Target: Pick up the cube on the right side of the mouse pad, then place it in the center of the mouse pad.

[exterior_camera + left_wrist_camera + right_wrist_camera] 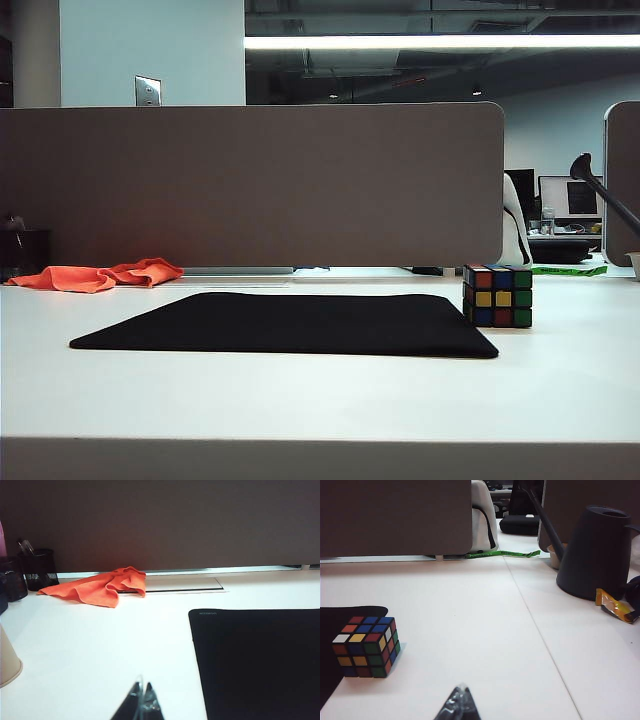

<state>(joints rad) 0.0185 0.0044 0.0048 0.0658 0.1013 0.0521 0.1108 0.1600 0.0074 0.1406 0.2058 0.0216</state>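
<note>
The cube [497,296], black-framed with coloured stickers, stands on the white table at the right edge of the black mouse pad [290,323]. In the right wrist view the cube [366,647] touches the pad's corner [340,625]. My right gripper [461,689] is shut and empty, well above bare table, nearer the camera than the cube and apart from it. My left gripper [142,686] is shut and empty too, over the table just off the pad's other edge [255,660]. Neither gripper shows in the exterior view.
An orange cloth [100,275] lies at the back left by the grey partition [250,185]. A dark watering can [597,550] and an orange wrapper [616,606] stand beyond the right gripper. Mesh pen cups [39,569] and a beige cup [7,660] sit near the left gripper.
</note>
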